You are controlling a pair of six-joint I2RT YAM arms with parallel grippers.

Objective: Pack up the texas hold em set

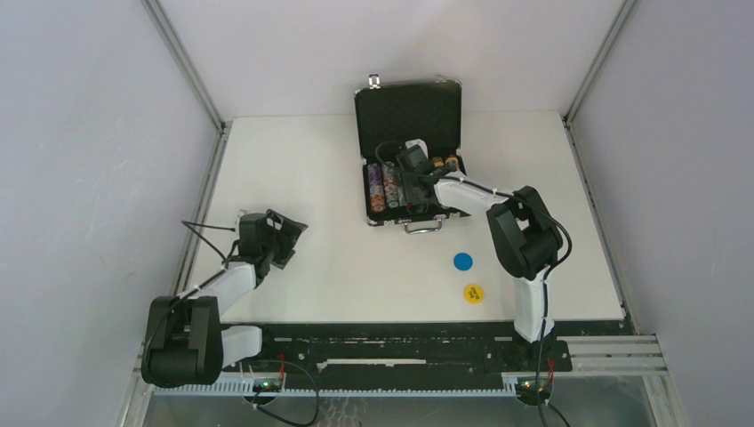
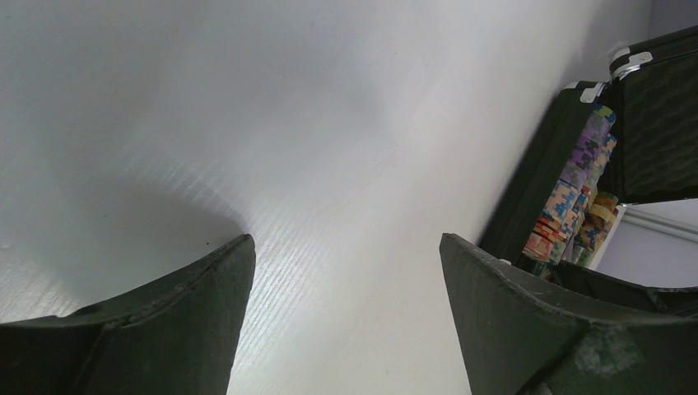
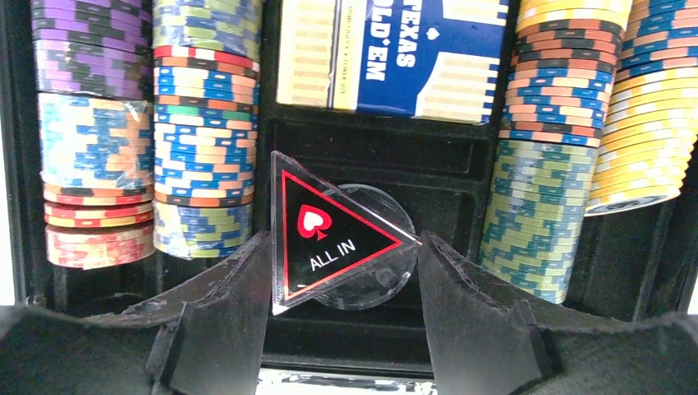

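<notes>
The black briefcase (image 1: 408, 108) stands open at the back centre, lid up. Rows of multicoloured chips (image 3: 202, 132) and the yellow-blue card deck (image 3: 395, 53) lie in its foam. My right gripper (image 1: 412, 173) reaches into the case. In the right wrist view this gripper (image 3: 344, 247) is shut on the red-edged black triangular "ALL IN" token (image 3: 325, 234), over a clear round disc (image 3: 391, 267) in the middle compartment. A blue round token (image 1: 462, 261) and a yellow round token (image 1: 473, 293) lie on the table in front of the case. My left gripper (image 1: 289, 233) is open and empty, as its wrist view (image 2: 346, 255) shows.
The silver case handle (image 1: 423, 227) points toward the arms. The case edge and chips (image 2: 576, 197) show at the right of the left wrist view. Grey walls stand on three sides of the white table (image 1: 302, 169).
</notes>
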